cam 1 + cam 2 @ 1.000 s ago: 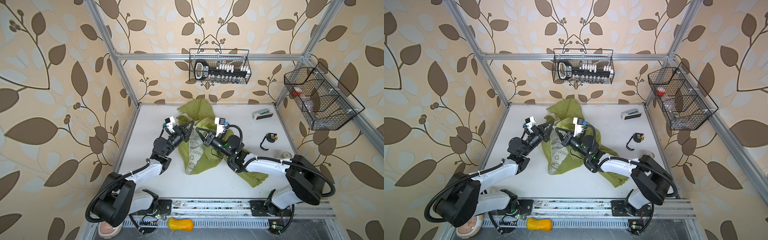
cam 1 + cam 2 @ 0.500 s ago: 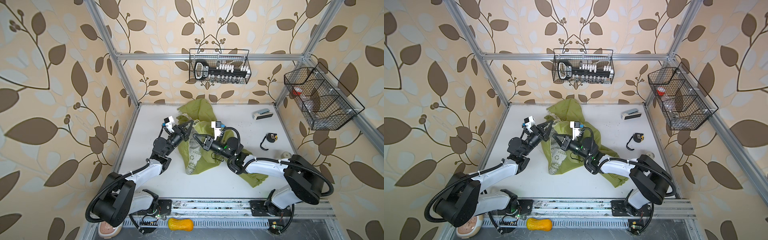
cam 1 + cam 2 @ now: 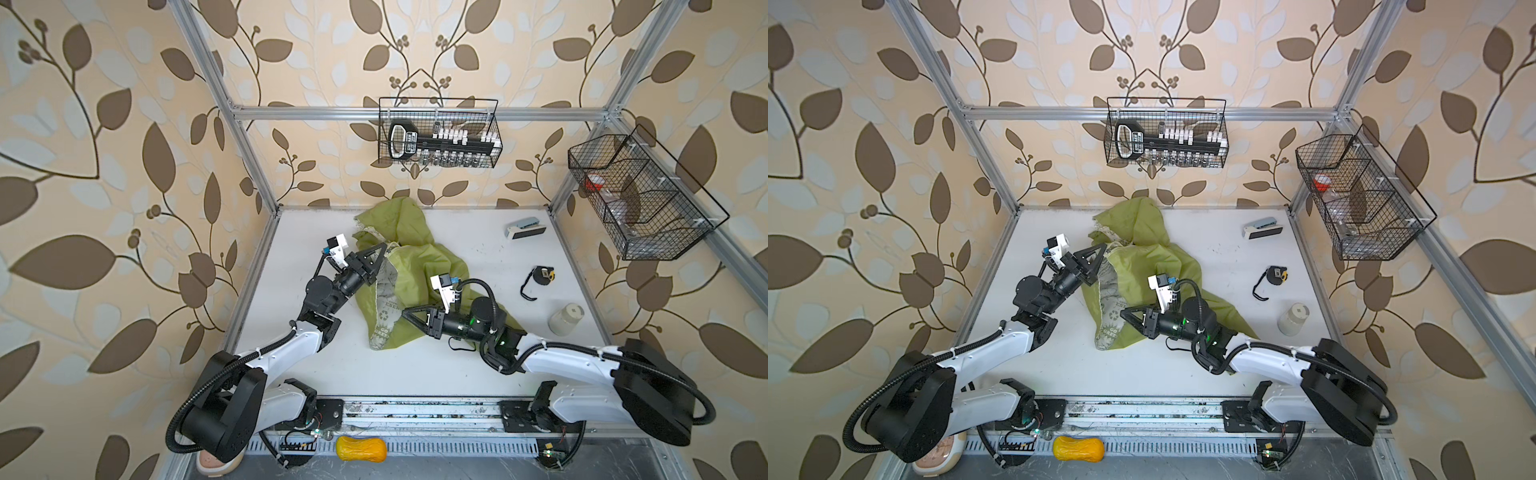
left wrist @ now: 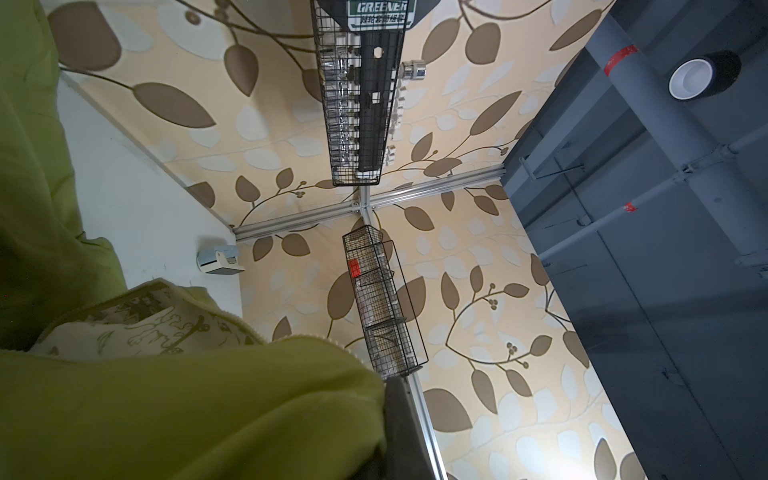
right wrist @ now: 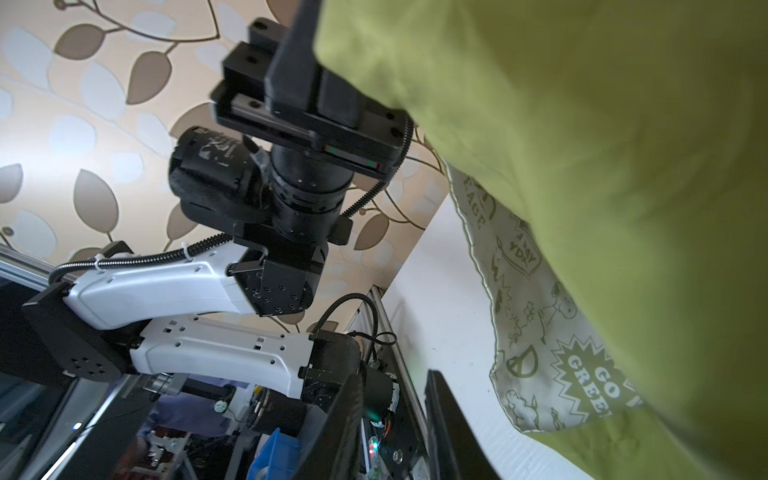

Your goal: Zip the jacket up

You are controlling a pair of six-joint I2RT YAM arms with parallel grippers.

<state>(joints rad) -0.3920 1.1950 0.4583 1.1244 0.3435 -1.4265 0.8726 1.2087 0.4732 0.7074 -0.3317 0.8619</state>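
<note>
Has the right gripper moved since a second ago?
Yes. The right gripper has pulled back toward the front rail, away from the back-wall basket.

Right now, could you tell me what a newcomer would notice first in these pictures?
The crumpled olive-green jacket in the middle of the white table, its printed white lining showing, draws the eye first. The left hand is shut on its edge at the left, while the right hand points at it open from the near right. A wire basket of tools hangs on the back wall.
</note>
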